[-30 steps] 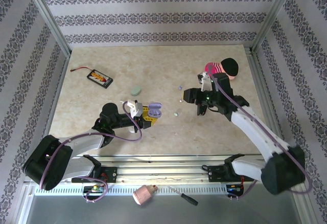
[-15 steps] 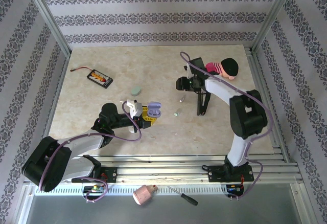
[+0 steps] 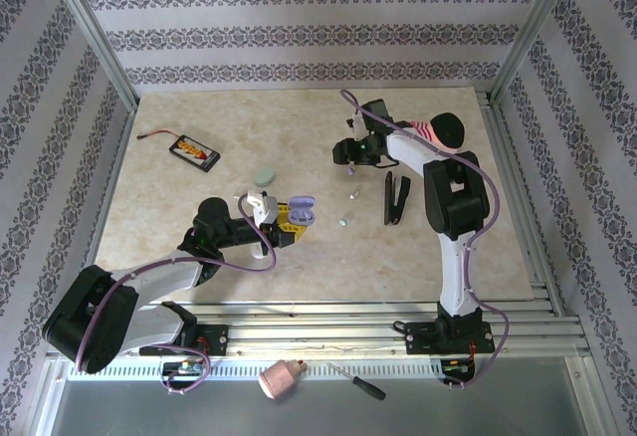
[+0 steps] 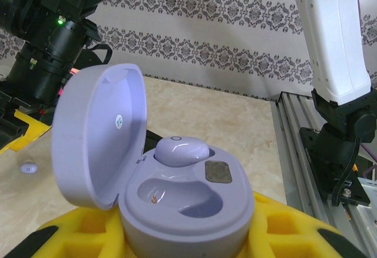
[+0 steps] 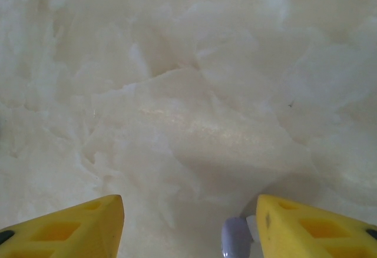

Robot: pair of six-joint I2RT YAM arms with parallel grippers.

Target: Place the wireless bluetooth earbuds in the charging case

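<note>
One lilac earbud (image 5: 232,241) lies between your right gripper (image 5: 187,211) fingers

Your right gripper is unclenched, fingers apart, low over the table (image 5: 177,93). The earbud lies just inside one finger, off-centre, and its long axis is hidden. Well apart, your left gripper (image 3: 287,222) clamps the open charging case (image 4: 177,211), which has one socket empty.

Near the frame's centre, the left gripper (image 3: 289,221) holds an open lilac charging case (image 3: 304,213). Just right of it, a whitish earbud (image 3: 355,195) and a mint-green earbud (image 3: 343,223) lie apart on the table (image 3: 223,281). The right gripper (image 3: 345,152) sits further up, at upper centre. A closed mint-green case (image 3: 265,177) lies up and left of the lilac one.
</note>
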